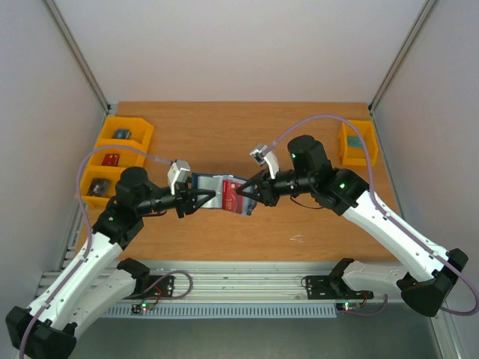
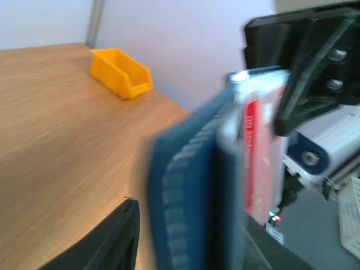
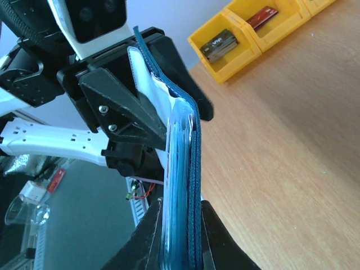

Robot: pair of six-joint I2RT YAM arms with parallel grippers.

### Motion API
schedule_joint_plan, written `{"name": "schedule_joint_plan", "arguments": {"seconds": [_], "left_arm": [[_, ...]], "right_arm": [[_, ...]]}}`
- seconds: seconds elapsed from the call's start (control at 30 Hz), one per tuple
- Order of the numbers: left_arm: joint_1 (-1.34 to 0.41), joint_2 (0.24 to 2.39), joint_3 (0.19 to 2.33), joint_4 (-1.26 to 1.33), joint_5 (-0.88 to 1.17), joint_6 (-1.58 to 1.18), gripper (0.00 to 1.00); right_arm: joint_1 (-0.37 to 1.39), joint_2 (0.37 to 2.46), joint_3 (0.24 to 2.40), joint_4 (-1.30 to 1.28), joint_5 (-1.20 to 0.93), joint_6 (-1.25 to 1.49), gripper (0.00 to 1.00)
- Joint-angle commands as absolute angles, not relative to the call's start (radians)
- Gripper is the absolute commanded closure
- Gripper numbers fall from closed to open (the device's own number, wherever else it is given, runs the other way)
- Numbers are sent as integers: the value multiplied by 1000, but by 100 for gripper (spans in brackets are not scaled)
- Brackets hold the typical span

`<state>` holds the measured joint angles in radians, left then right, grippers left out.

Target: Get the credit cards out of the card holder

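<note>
Top external view shows both arms reaching inward, right gripper (image 1: 245, 196) pinching the small navy folding wallet (image 1: 206, 183); only left wrist view shows left gripper (image 1: 197, 199) parted, one finger (image 2: 115, 239) clear of it.

Two white arms (image 1: 389, 224) with black joints trail lilac cables (image 1: 322, 116)

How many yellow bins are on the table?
4. A far bin, a middle bin and a near bin line the table's left edge; a fourth bin sits far right. None seems hidden.

The card holder (image 1: 204, 182) hangs over the middle of the table (image 1: 299, 134), between the left bins (image 1: 123, 136) and the right bin (image 1: 356, 143).
</note>
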<state>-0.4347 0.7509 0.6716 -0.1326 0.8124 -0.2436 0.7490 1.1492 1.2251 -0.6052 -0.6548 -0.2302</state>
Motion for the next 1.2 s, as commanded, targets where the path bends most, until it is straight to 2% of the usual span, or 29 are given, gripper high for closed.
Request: {"name": "schedule_joint_plan", "arguments": {"seconds": [0.0,0.13,0.23,0.3,0.47,0.7,0.83,1.0,1.17], "left_arm": [[-426,744,692,-223,550,-159,53],[-422,730,697,-267,398,-99,36],[-416,714,697,-260,410,-52,28],[-413,705,695,-252,441,-33,24],[-413,670,679,-284,516,32,22],[-434,686,672,-257,775,22,33],[-500,711,667,-187,969,-25,37],[-537,803,695,-82,901,-171,56],[-537,805,681,-72,826,-245,61]], "right_arm": [[743,1120,1230,-569,-671,-163,99],[743,1143,1283,-603,-557,-76,99],[744,1204,1383,-815,-262,-16,99],[744,1257,1455,-950,-105,56,99],[764,1347,1537,-1074,25,109,99],[885,1517,1722,-1307,316,116,99],[969,1627,1862,-1406,380,81,99],[997,1581,1841,-1270,206,-23,99],[997,1449,1709,-1077,30,-81,99]]}}
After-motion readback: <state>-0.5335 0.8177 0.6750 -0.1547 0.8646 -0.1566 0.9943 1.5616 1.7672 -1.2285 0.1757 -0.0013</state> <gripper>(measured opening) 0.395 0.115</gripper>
